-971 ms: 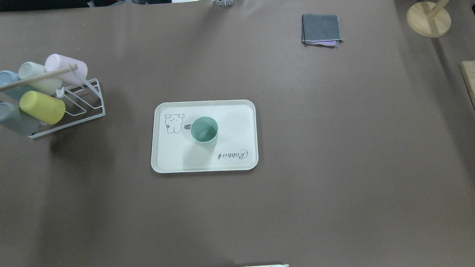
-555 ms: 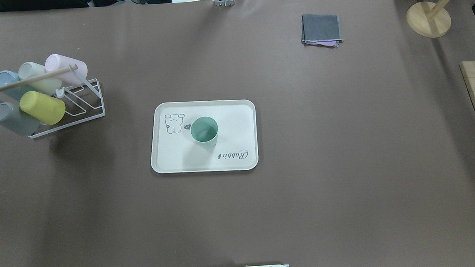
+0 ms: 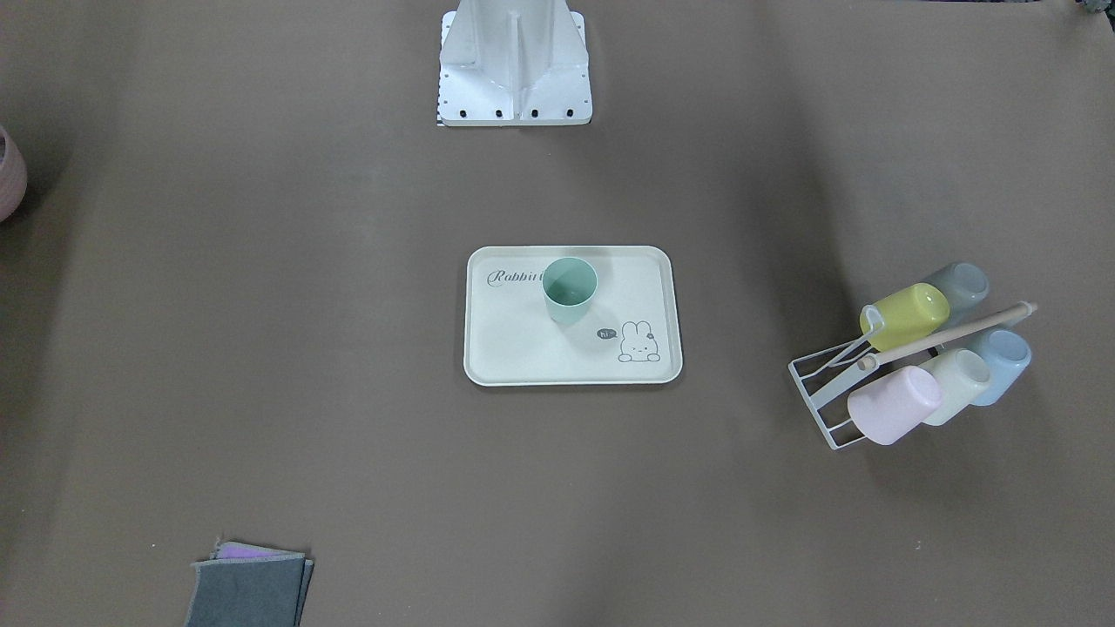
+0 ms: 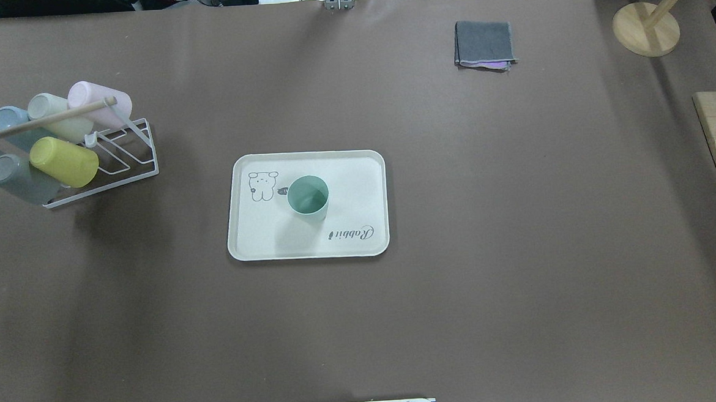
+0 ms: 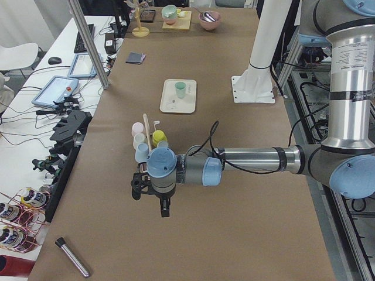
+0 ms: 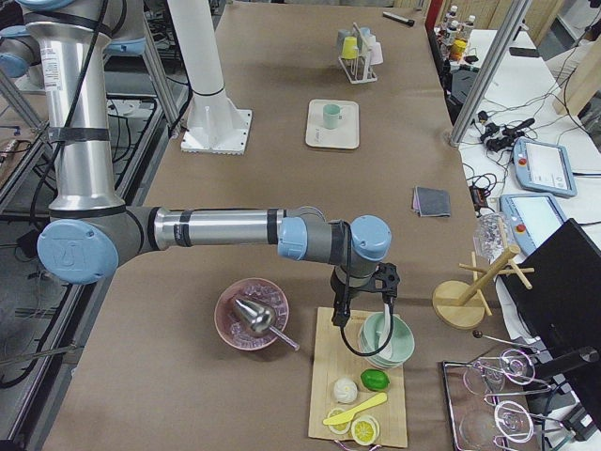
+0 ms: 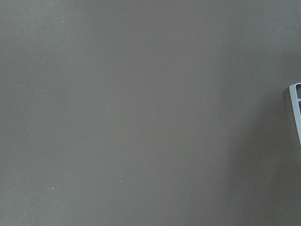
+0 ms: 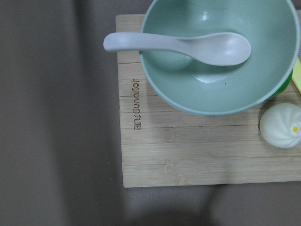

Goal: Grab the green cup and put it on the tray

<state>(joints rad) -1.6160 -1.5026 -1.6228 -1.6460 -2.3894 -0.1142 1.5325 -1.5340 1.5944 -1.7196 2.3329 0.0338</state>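
One broad, matt brown tabletop (image 4: pixel 521 266) carries every item shown.

**Arms.** Both grey metal arms with blue joint caps lie far from the work. In the left-end view the left pincer (image 5: pixel 150 198) hangs at lower centre of the frame. In the right-end view the right pincer (image 6: pixel 362 303) hovers at lower centre, over a pale slatted wooden board (image 8: pixel 188 155) bearing a glossy sea-green bowl (image 8: pixel 221 70). Both pincers are spread open, and neither visibly holds anything.

**Tray.** The cream rectangular plastic tray (image 4: pixel 261 233) has rounded corners, a low raised rim and grey script with a bunny drawing. It lies flat, left of centre in the overhead frame.

**Rack.** A white wire rack (image 4: pixel 132 161) at the left edge holds pastel tumblers on its pegs.

**Cloth.** A folded dark grey cloth (image 4: pixel 484 42), soft and square, sits at upper right.

**Cup.** The small, smooth, slightly tapered, handleless pale mint green cup (image 4: pixel 307 197) stands upright and mouth-up on the tray's floor, near its middle, beside the bunny drawing.

**Step.** Judged from this layout, placement looks complete and nothing is touching the cup. The next move calls only for the arms to keep clear of the tray, since a light, hollow tumbler would tip easily.
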